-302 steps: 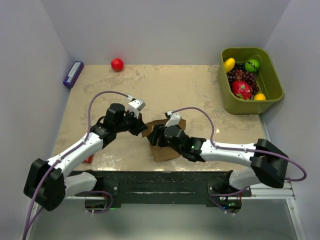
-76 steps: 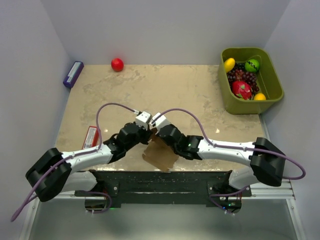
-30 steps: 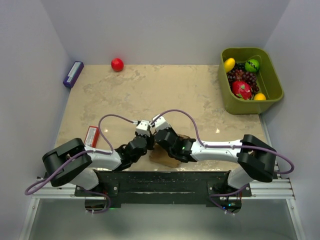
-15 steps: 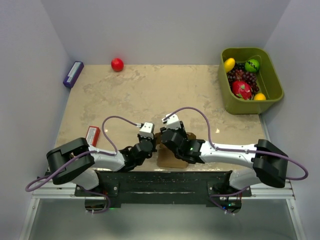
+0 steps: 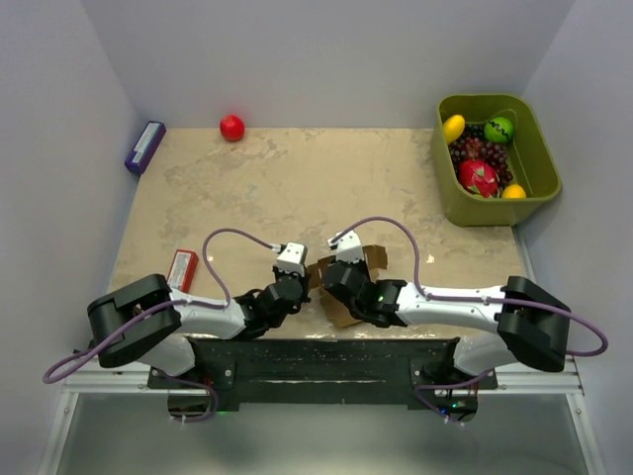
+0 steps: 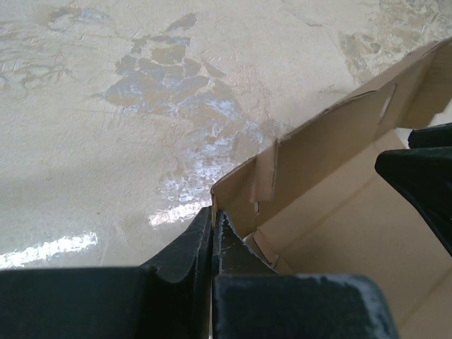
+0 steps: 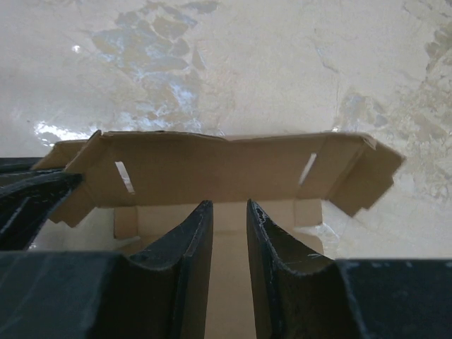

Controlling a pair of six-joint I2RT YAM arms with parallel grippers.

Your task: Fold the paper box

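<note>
Both jaws met the paper box (image 7: pixel 226 169): left jaws clamped its wall corner; right jaws stood slightly parted over its floor.

A: Paper box (image 5: pixel 342 314): where?
B: On the table (image 5: pixel 297 178), close to the near edge, roughly midway across.
A: Looks?
B: Thin brown cardboard, plain and unprinted, creased into panels.
A: State?
B: Partly folded, open on top. Floor panel lying flat. 1 long wall raised upright along the far side, with 2 short slits cut through it.
A: And the ends?
B: 1 tabbed flap at each end of that wall, bent at its crease and hanging loose, not tucked in. Nearer the left, a corner crease standing up, with another small slit beside it.
</note>
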